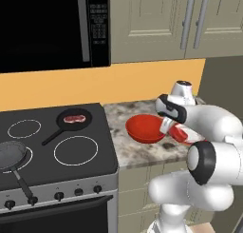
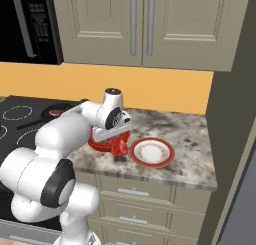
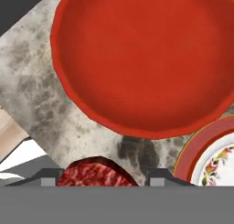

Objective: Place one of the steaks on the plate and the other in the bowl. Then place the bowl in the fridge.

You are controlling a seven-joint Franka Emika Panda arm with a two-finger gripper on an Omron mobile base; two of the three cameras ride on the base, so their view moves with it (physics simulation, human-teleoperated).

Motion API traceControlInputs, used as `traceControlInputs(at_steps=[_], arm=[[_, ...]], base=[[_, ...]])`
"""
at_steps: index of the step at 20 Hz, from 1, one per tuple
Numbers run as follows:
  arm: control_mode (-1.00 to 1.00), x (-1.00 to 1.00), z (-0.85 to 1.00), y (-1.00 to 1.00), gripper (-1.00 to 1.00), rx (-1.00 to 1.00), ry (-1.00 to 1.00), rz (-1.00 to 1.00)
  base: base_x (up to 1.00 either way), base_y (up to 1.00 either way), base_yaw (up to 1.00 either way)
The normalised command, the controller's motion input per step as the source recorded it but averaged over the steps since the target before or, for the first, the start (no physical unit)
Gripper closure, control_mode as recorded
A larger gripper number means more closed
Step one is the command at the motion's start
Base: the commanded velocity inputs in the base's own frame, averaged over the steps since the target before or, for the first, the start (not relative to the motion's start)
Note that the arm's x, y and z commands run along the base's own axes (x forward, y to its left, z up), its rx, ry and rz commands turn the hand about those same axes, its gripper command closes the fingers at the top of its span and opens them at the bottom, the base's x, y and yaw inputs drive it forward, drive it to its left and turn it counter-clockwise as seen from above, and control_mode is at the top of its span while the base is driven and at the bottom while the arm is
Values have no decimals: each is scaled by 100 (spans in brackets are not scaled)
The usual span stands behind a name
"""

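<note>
Steaks, two: one pale pinkish-red slab with white fat edges (image 1: 74, 118) lies in a small black frying pan (image 1: 71, 120) on the dark glass stovetop (image 1: 95, 132), left of the bowl. Second, a bright red marbled slab (image 3: 95, 173), sits between the gripper's two dark fingertips (image 3: 51, 178) in the hand view, pinched there and held above the speckled grey stone counter (image 3: 50, 104), just short of the bowl's rim.

Glossy all-red round shallow bowl (image 1: 144, 129) rests on the counter just right of the stove, nothing in it. Hand view looks straight into its hollow; right base view shows only a sliver of its red wall (image 2: 102, 144), the white arm covering the rest.

Small round plate with white patterned centre and red rim (image 2: 152, 152) lies on the counter just right of the bowl, close but apart. Right base view shows it whole and bare; left base view has only a red-and-white edge (image 1: 182, 133) past the forearm; hand view catches its rim at one corner.

Gripper (image 2: 118, 143) hangs low over the counter between bowl and plate, the red slab visible under it in the right base view.

Left base view alone takes in a second, larger dark skillet (image 1: 12, 156) at the stove's near left, and the stove knobs (image 1: 59, 196).
</note>
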Motion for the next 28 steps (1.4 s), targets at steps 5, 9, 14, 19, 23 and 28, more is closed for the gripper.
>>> traceControlInputs(at_steps=[5,9,14,19,23,28], arm=[[-100,91,2,-84,100,0,18,0],[-100,45,0,-62,100,0,4,8],[-100,8,-13,-68,100,0,7,2],[-100,7,-51,-31,100,-2,15,0],[-100,0,-65,1,100,0,16,0],[-100,0,-66,0,100,-2,8,0]], base=[[0,0,0],[0,0,0],[0,0,0],[0,0,0],[0,0,0],[0,0,0]])
